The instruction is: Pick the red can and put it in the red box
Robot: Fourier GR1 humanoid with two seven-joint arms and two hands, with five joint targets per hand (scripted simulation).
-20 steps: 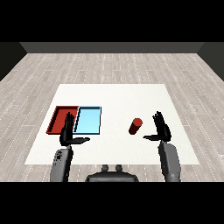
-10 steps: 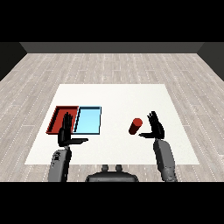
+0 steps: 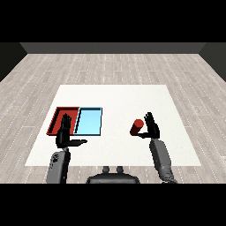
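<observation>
Nearest us, our left hand hangs idle with fingers straight and thumb out, holding nothing, low over the near edge of the red tray. Our right hand stands fingers up and spread, also holding nothing, palm turned toward the red can just to its left, probably set to close round it. The can is a short, plain red cylinder on the white desk, standing upright. The light blue tray lies beyond and to the right of our left hand.
</observation>
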